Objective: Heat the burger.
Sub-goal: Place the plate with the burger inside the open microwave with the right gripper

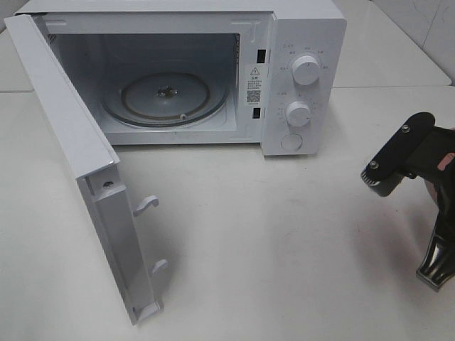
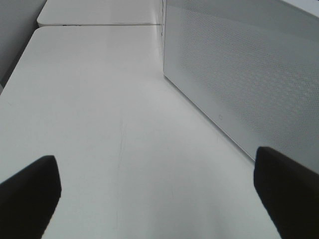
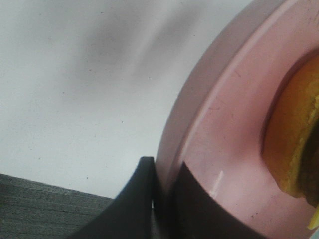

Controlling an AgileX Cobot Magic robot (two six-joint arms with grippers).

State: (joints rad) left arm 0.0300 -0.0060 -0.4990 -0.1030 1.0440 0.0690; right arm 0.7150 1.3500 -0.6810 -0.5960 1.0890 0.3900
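Note:
In the right wrist view, the burger [image 3: 294, 144] shows only as a slice of golden bun and yellow-green filling on a round pink plate [image 3: 224, 129]. My right gripper [image 3: 163, 174] is shut on the plate's rim, one dark finger [image 3: 142, 194] outside it and one inside. In the exterior high view only the right arm [image 1: 409, 153] shows, at the right edge above the table; the burger is hidden there. My left gripper [image 2: 158, 186] is open over bare table, holding nothing.
The white microwave [image 1: 306, 42] stands at the back with its door [image 1: 64, 128] swung wide open toward the front left. Its glass turntable [image 1: 167, 96] carries nothing. A dotted white microwave panel [image 2: 239, 74] stands close beside the left gripper.

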